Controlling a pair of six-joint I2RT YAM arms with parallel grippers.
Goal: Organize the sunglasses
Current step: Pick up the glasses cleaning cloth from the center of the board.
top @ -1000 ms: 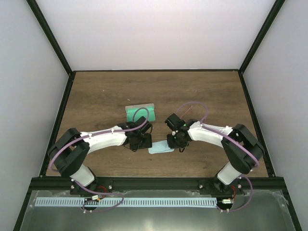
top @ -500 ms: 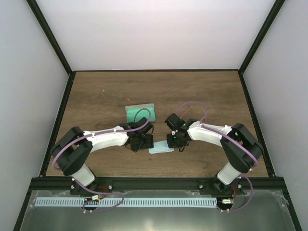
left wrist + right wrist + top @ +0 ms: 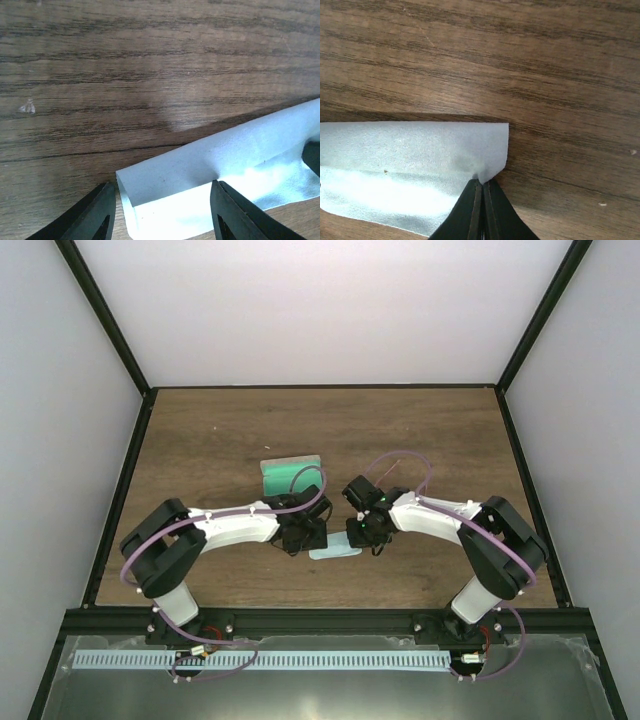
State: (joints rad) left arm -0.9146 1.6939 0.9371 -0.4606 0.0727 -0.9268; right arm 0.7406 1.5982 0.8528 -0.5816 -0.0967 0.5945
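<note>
1. Wooden surface (image 3: 200, 440) first, carrying everything. Seen whole only from the top camera; nothing but close-up grain from the wrists.
2. Left arm (image 3: 235, 525) and right arm (image 3: 440, 515), both bent inward and meeting near the middle, one at each end of the same item. Probably posed that way to work it from two sides at once.
3. Grey case (image 3: 278, 478) with green lining, lying open farther back, just beyond the left wrist and apart from the cloth. Present in the top view only, outside both wrist views.
4. Light blue cloth (image 3: 335, 550), flat on the surface between the two wrists, one long edge folded over (fold readable only from the wrist cameras, just a pale patch from above).
5. Right end effector (image 3: 481, 181): clamped tight on a corner of the cloth, jaws pressed together. Guessing an anchor or a lift point. Left end effector (image 3: 161, 184): jaws spread, straddling the opposite folded end, nothing pinched. Looks lined up for a grab, though only a guess.
6. Sunglasses: nowhere to be spotted in any view. Maybe in the case, maybe under the cloth, can't tell. Worth locating before calling anything organized.
</note>
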